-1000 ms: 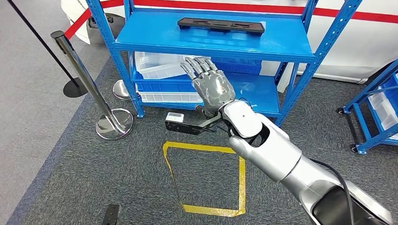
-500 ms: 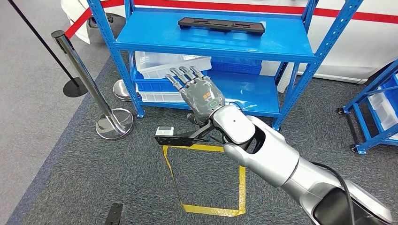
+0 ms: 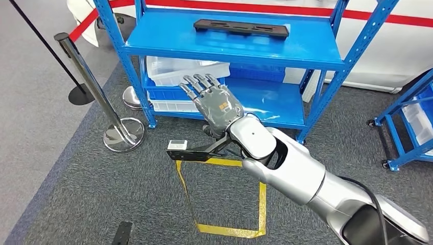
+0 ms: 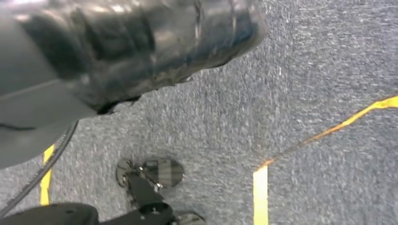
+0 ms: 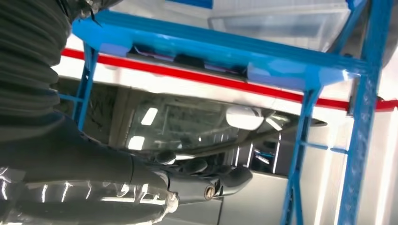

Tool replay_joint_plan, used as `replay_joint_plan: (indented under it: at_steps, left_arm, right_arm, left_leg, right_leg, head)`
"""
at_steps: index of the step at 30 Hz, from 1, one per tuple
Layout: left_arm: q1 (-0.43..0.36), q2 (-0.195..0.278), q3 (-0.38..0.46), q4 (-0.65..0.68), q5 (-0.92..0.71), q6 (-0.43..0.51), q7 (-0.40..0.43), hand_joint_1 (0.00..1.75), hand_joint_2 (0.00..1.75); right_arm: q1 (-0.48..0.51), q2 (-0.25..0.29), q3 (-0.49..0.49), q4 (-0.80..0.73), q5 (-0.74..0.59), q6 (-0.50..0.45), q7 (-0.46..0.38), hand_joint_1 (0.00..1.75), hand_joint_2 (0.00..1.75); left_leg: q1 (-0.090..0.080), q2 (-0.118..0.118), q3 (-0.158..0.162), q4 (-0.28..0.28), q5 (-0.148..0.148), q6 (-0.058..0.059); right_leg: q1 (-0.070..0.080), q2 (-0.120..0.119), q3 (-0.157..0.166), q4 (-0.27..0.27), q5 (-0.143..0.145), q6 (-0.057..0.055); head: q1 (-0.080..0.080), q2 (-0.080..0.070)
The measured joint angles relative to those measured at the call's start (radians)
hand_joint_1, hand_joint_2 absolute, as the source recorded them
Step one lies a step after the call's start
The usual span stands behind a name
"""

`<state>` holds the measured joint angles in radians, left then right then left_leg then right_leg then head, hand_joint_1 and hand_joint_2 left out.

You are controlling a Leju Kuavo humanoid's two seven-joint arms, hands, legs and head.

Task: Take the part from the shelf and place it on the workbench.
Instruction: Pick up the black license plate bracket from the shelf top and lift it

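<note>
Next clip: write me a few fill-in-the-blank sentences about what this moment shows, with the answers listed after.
1. The black part lies on the ______ level of the blue shelf.
2. The right hand has its fingers spread and holds ______.
3. The tape square on the carpet is ______ in colour.
4. The metal post stands to the ______ of the shelf in the head view.

Missing words: top; nothing; yellow; left

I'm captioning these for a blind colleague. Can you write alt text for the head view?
The robot's right hand, fingers spread and empty, is raised before a blue shelf whose top level holds a long black part. Below it, yellow tape marks a square on grey carpet.
</note>
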<state>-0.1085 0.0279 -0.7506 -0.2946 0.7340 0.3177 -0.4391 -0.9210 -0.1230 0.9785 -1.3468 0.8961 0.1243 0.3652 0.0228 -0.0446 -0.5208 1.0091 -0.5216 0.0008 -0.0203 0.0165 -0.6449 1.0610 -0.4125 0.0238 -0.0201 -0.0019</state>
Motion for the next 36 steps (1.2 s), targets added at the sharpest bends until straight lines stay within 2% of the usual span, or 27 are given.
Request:
replay_joint_plan:
  at_steps: [3, 4, 5, 7, 8, 9, 10, 12, 13, 14, 16, 18, 20, 21, 23, 24, 25, 26, 27, 28, 29, 30, 31, 34, 35, 36]
  left_arm:
    - [0.003, 0.0, -0.001, 0.0, 0.002, -0.004, -0.005, 0.0, 0.0]
    - [0.004, 0.0, -0.001, 0.0, 0.003, -0.006, -0.007, 0.0, 0.0]
    - [0.003, 0.0, -0.001, 0.0, 0.004, -0.008, -0.009, 0.0, 0.0]
    - [0.003, 0.002, -0.001, 0.0, 0.009, -0.009, -0.014, 0.0, 0.0]
    - [0.004, 0.002, -0.001, 0.0, 0.011, -0.009, -0.015, 0.0, 0.0]
    - [0.007, 0.003, -0.001, 0.0, 0.014, -0.009, -0.017, 0.0, 0.0]
    - [0.009, 0.004, -0.001, 0.001, 0.016, -0.009, -0.018, 0.0, 0.0]
    - [0.012, 0.005, -0.001, 0.001, 0.02, -0.009, -0.021, 0.0, 0.0]
    - [0.012, 0.005, -0.001, 0.001, 0.021, -0.009, -0.022, 0.0, 0.0]
    - [0.011, 0.005, -0.001, 0.002, 0.022, -0.009, -0.023, 0.0, 0.0]
    - [0.011, 0.006, -0.001, 0.002, 0.024, -0.009, -0.025, 0.0, 0.0]
    - [0.015, 0.006, -0.001, 0.002, 0.027, -0.009, -0.027, 0.0, 0.0]
    - [0.019, 0.006, -0.001, 0.003, 0.032, -0.009, -0.028, 0.0, 0.0]
    - [0.019, 0.006, -0.001, 0.003, 0.033, -0.009, -0.029, 0.0, 0.0]
    - [0.017, 0.007, -0.001, 0.003, 0.035, -0.009, -0.029, 0.0, 0.0]
    - [0.018, 0.007, -0.001, 0.003, 0.037, -0.009, -0.029, 0.0, 0.0]
    - [0.02, 0.008, -0.001, 0.003, 0.038, -0.009, -0.029, 0.0, 0.0]
    - [0.022, 0.008, -0.001, 0.003, 0.039, -0.009, -0.029, 0.0, 0.0]
    - [0.023, 0.008, -0.001, 0.003, 0.039, -0.009, -0.029, 0.0, 0.0]
    - [0.024, 0.008, -0.001, 0.004, 0.039, -0.009, -0.029, 0.0, 0.0]
    - [0.023, 0.008, -0.001, 0.004, 0.039, -0.009, -0.029, 0.0, 0.0]
    - [0.021, 0.008, -0.001, 0.004, 0.039, -0.009, -0.029, 0.0, 0.0]
    - [0.021, 0.008, -0.001, 0.005, 0.039, -0.009, -0.029, 0.0, 0.0]
    - [0.023, 0.01, -0.001, 0.006, 0.04, -0.008, -0.029, 0.0, 0.0]
    - [0.023, 0.011, -0.001, 0.006, 0.04, -0.008, -0.029, 0.0, 0.0]
    - [0.023, 0.011, -0.002, 0.006, 0.04, -0.008, -0.029, 0.0, 0.0]
  right_arm:
    - [-0.001, -0.002, 0.003, -0.001, -0.001, 0.01, 0.015, 0.0, 1.75]
    - [-0.003, -0.002, 0.003, -0.001, -0.002, 0.017, 0.021, 0.0, 1.75]
    - [-0.004, -0.002, 0.004, -0.001, -0.004, 0.026, 0.027, 0.0, 1.75]
    - [-0.007, -0.002, 0.006, 0.002, -0.009, 0.043, 0.041, 0.0, 1.75]
    - [-0.007, -0.002, 0.008, 0.005, -0.012, 0.052, 0.047, 0.0, 1.75]
    - [-0.006, -0.002, 0.01, 0.008, -0.017, 0.059, 0.054, 0.0, 1.75]
    - [-0.007, -0.002, 0.012, 0.012, -0.021, 0.066, 0.061, 0.0, 1.75]
    - [-0.008, -0.002, 0.013, 0.017, -0.03, 0.075, 0.075, 0.0, 1.75]
    - [-0.009, -0.002, 0.014, 0.019, -0.033, 0.078, 0.08, 0.0, 1.75]
    - [-0.011, -0.002, 0.014, 0.022, -0.036, 0.082, 0.087, 0.0, 1.75]
    - [-0.014, -0.003, 0.016, 0.027, -0.036, 0.091, 0.099, 0.0, 1.75]
    - [-0.016, -0.003, 0.016, 0.032, -0.034, 0.099, 0.112, 0.0, 1.75]
    - [-0.021, -0.003, 0.017, 0.037, -0.032, 0.109, 0.123, 0.0, 1.75]
    - [-0.023, -0.003, 0.018, 0.042, -0.032, 0.114, 0.129, 0.0, 1.75]
    - [-0.024, -0.003, 0.022, 0.053, -0.031, 0.123, 0.137, 0.0, 1.75]
    - [-0.023, -0.003, 0.024, 0.059, -0.031, 0.125, 0.14, 0.0, 1.75]
    - [-0.023, -0.003, 0.026, 0.064, -0.031, 0.125, 0.143, 0.0, 1.75]
    - [-0.023, -0.003, 0.026, 0.068, -0.031, 0.125, 0.147, 0.0, 1.75]
    - [-0.024, -0.003, 0.026, 0.072, -0.031, 0.125, 0.15, 0.0, 1.75]
    - [-0.026, -0.003, 0.026, 0.076, -0.031, 0.124, 0.152, 0.0, 1.75]
    - [-0.028, -0.003, 0.026, 0.079, -0.031, 0.124, 0.154, 0.0, 1.75]
    - [-0.031, -0.002, 0.026, 0.083, -0.031, 0.124, 0.155, 0.0, 1.75]
    - [-0.033, -0.002, 0.026, 0.087, -0.032, 0.123, 0.156, 0.0, 1.75]
    - [-0.035, -0.001, 0.026, 0.096, -0.032, 0.121, 0.156, 0.0, 1.75]
    - [-0.037, 0.0, 0.026, 0.099, -0.033, 0.119, 0.156, 0.0, 1.75]
    - [-0.038, 0.001, 0.026, 0.101, -0.034, 0.117, 0.155, 0.0, 1.75]
  left_leg:
    - [0.002, 0.004, -0.002, 0.003, -0.009, -0.013]
    - [0.003, 0.011, -0.011, 0.025, -0.02, -0.016]
    - [0.003, 0.018, -0.034, 0.071, -0.037, -0.018]
    - [0.002, 0.029, -0.122, 0.213, -0.074, -0.018]
    - [0.001, 0.029, -0.167, 0.272, -0.081, -0.017]
    - [0.001, 0.029, -0.198, 0.299, -0.069, -0.015]
    - [-0.001, 0.03, -0.209, 0.285, -0.039, -0.011]
    - [-0.007, 0.033, -0.18, 0.17, 0.056, 0.003]
    - [-0.012, 0.036, -0.159, 0.113, 0.091, 0.009]
    - [-0.018, 0.039, -0.142, 0.068, 0.107, 0.014]
    - [-0.025, 0.04, -0.131, 0.036, 0.102, 0.02]
    - [-0.02, 0.038, -0.121, 0.019, 0.096, 0.024]
    - [-0.015, 0.037, -0.102, 0.005, 0.093, 0.03]
    - [-0.014, 0.037, -0.093, 0.002, 0.089, 0.034]
    - [-0.014, 0.036, -0.083, 0.001, 0.08, 0.041]
    - [-0.014, 0.034, -0.078, 0.002, 0.075, 0.042]
    - [-0.014, 0.032, -0.071, 0.003, 0.069, 0.041]
    - [-0.014, 0.03, -0.062, 0.004, 0.062, 0.04]
    - [-0.013, 0.028, -0.053, 0.006, 0.054, 0.038]
    - [-0.014, 0.026, -0.045, 0.009, 0.046, 0.033]
    - [-0.015, 0.024, -0.042, 0.013, 0.038, 0.028]
    - [-0.016, 0.022, -0.043, 0.015, 0.034, 0.023]
    - [-0.016, 0.021, -0.045, 0.015, 0.032, 0.017]
    - [-0.013, 0.024, -0.049, 0.021, 0.023, 0.003]
    - [-0.012, 0.027, -0.061, 0.048, 0.01, -0.002]
    - [-0.011, 0.03, -0.087, 0.096, -0.009, -0.006]
  right_leg:
    - [0.003, -0.001, 0.006, -0.01, -0.012, -0.025]
    - [0.002, -0.003, 0.014, -0.013, -0.016, -0.033]
    - [0.002, -0.006, 0.022, -0.016, -0.02, -0.04]
    - [0.008, -0.012, 0.035, -0.017, -0.029, -0.049]
    - [0.011, -0.013, 0.04, -0.017, -0.034, -0.051]
    - [0.015, -0.014, 0.046, -0.017, -0.04, -0.053]
    - [0.018, -0.014, 0.053, -0.016, -0.046, -0.053]
    - [0.02, -0.014, 0.072, -0.016, -0.06, -0.052]
    - [0.022, -0.015, 0.078, -0.016, -0.066, -0.05]
    - [0.023, -0.015, 0.08, -0.016, -0.07, -0.047]
    - [0.024, -0.016, 0.077, -0.019, -0.071, -0.039]
    - [0.024, -0.017, 0.078, -0.021, -0.077, -0.029]
    - [0.023, -0.016, 0.059, 0.025, -0.1, -0.02]
    - [0.02, -0.016, 0.028, 0.08, -0.119, -0.017]
    - [0.017, -0.016, -0.06, 0.218, -0.153, -0.012]
    - [0.015, -0.016, -0.096, 0.26, -0.151, -0.01]
    - [0.013, -0.016, -0.113, 0.264, -0.13, -0.009]
    - [0.011, -0.016, -0.108, 0.227, -0.091, -0.009]
    - [0.009, -0.016, -0.086, 0.161, -0.041, -0.009]
    - [0.01, -0.015, -0.058, 0.094, -0.004, -0.011]
    - [0.01, -0.014, -0.033, 0.036, 0.017, -0.013]
    - [0.011, -0.013, -0.018, 0.003, 0.022, -0.016]
    - [0.014, -0.012, -0.013, -0.009, 0.015, -0.02]
    - [0.013, -0.012, -0.004, -0.021, 0.009, -0.035]
    - [0.011, -0.013, 0.002, -0.024, 0.008, -0.041]
    - [0.01, -0.014, 0.008, -0.027, 0.005, -0.046]
  head:
    - [-0.001, 0.0]
    - [-0.003, 0.0]
    - [-0.004, 0.0]
    - [-0.007, 0.0]
    - [-0.006, 0.0]
    - [-0.006, 0.0]
    - [-0.006, 0.0]
    - [-0.006, 0.0]
    - [-0.006, 0.0]
    - [-0.006, 0.0]
    - [-0.005, 0.0]
    - [-0.005, 0.0]
    - [-0.004, 0.0]
    - [-0.004, 0.0]
    - [-0.004, 0.0]
    - [-0.003, 0.0]
    - [-0.003, 0.0]
    - [-0.003, 0.0]
    - [-0.003, 0.0]
    - [-0.003, 0.0]
    - [-0.003, 0.0]
    - [-0.005, 0.0]
    - [-0.005, 0.0]
    - [-0.007, 0.0]
    - [-0.009, 0.0]
    - [-0.01, 0.0]
